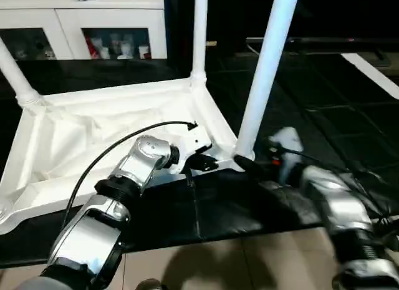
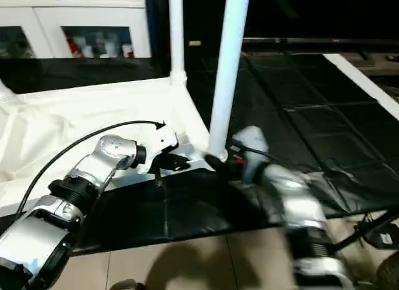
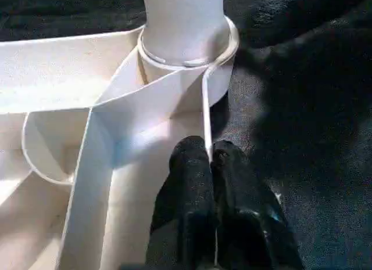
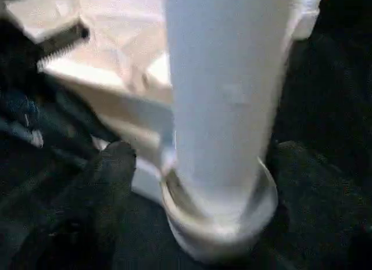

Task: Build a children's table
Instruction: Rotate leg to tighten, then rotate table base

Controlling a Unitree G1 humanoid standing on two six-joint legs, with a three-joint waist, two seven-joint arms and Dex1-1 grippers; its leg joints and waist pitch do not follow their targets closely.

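— Where is the table [image 1: 112, 137]?

— It lies upside down on a black mat [image 1: 206, 209], with its legs in the air. A white cabinet [image 1: 93, 28] stands behind it.

— What does the left gripper [image 3: 208, 159] do?

— Its two black fingers are pressed together on the thin wall of the table's frame, just in front of the near corner leg [image 1: 265, 72].

— And the right gripper [image 1: 249, 162]?

— It sits at the foot of that same leg. One finger [image 4: 113, 165] is on one side of the leg. I cannot tell how wide open the gripper is.
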